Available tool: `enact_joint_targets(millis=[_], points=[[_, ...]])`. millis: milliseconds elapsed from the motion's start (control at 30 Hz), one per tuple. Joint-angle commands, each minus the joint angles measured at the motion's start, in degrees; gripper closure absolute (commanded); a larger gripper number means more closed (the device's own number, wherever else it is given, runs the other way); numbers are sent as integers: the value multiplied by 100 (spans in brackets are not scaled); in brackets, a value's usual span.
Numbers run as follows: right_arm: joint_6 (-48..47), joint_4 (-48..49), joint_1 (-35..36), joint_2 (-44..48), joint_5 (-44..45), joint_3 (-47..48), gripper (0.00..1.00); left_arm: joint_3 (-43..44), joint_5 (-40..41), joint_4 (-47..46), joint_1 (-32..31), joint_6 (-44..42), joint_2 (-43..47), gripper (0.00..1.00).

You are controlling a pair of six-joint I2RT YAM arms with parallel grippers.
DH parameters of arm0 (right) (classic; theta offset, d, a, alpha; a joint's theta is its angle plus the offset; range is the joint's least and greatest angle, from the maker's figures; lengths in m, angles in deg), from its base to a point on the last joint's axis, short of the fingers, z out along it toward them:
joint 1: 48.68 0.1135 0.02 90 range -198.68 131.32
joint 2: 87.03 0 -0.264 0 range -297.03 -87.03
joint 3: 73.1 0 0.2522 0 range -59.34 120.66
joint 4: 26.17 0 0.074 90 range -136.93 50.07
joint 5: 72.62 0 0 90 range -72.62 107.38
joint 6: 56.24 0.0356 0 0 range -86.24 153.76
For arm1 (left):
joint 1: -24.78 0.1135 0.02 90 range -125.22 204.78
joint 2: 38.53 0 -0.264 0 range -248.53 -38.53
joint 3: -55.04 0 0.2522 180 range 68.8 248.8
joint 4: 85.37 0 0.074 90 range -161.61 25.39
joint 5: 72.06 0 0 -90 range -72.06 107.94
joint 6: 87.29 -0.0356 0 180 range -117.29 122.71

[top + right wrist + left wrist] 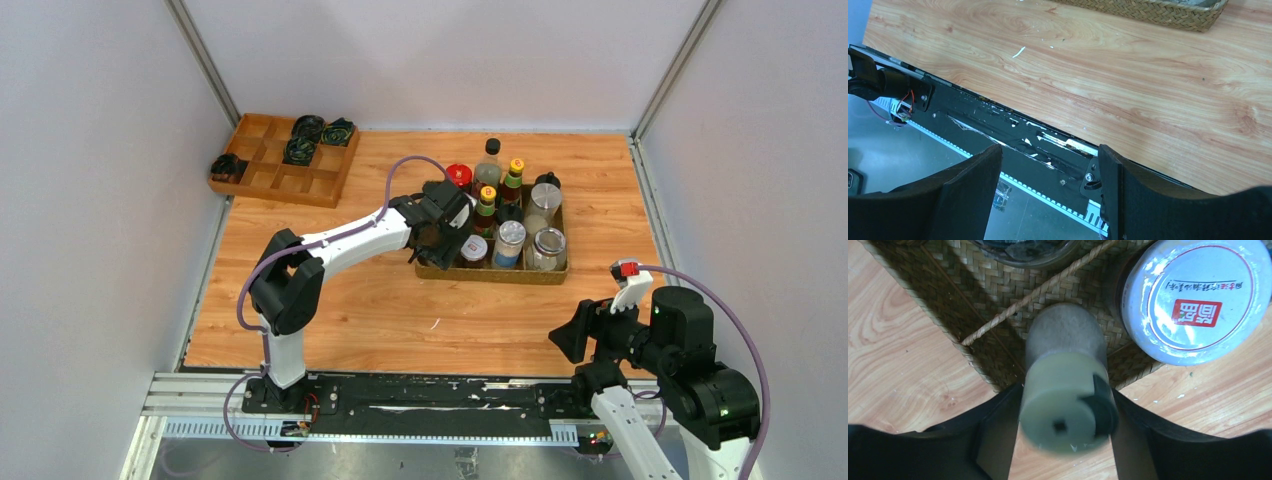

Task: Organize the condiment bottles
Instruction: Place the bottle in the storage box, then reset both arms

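Note:
My left gripper [440, 238] is letting go of a pale-capped shaker [1065, 405] with a grey body, upright over the near left corner of the woven tray [490, 272]. In the left wrist view the shaker sits between my gripper's [1065, 396] fingers, above the tray's weave [998, 300], beside a white-lidded jar [1193, 300]. Several condiment bottles stand in the tray: a red-capped jar [459, 176], a clear black-capped bottle [488, 160], two yellow-capped bottles [487, 205] and silver-capped jars [548, 248]. My right gripper [565, 340] is open and empty at the table's near edge.
A wooden compartment box [285, 160] with dark coils stands at the far left. In the right wrist view my open right gripper [1048, 165] hangs over the black rail, with the tray's edge [1158, 12] at the top. Walls enclose the table.

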Motion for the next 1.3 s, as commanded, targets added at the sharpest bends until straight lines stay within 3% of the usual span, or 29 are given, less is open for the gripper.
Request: enact_joint_targets(millis=[0,67,100,133,167,333,900,1033,1167,1267], points=[[-78,-76,52,-24,11,40,25,-95,-39,-126,22,156,-14,30],[-74,-47,51,-42,21,25,25,-107,-12,-126,22,176,105,26],[-76,-26,51,-51,30,15,25,-107,28,-121,22,184,180,20],[-68,3,51,-51,31,-3,24,-120,69,-117,22,186,278,2],[-57,31,57,-60,17,-26,24,-128,103,-117,22,186,367,0],[0,117,51,-31,17,-115,24,-283,429,-16,22,301,1031,0],[287,567,51,296,104,-759,23,-3164,2090,-580,22,1191,5176,0],[308,885,52,103,283,-738,23,-3285,2235,-350,23,1238,5374,0],[284,1409,51,-334,1019,-530,23,-3220,2600,-117,35,1466,5340,0],[532,1884,52,-818,1663,-400,14,-3264,2400,-288,86,1565,5276,0]])
